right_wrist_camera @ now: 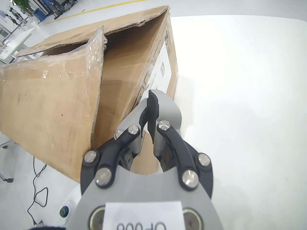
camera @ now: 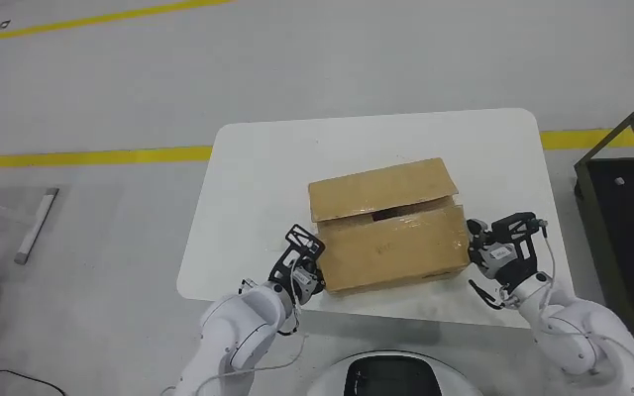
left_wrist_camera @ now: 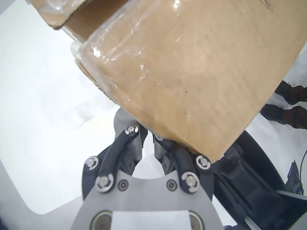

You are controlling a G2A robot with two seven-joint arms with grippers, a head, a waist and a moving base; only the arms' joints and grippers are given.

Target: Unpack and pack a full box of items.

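Cardboard box [camera: 391, 233], on white table [camera: 258, 178]: long axis runs from left gripper [camera: 305, 247], tips hidden under near flap [left_wrist_camera: 191, 72], jaw state untellable, to right gripper [right_wrist_camera: 150, 111], jaws pressed together, empty, just beside end wall; arms judged equally near.

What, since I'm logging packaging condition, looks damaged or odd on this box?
The cardboard box is worn: its far flap has a ragged, torn edge, crumpled clear tape clings to the near flap, and the flaps gape apart.
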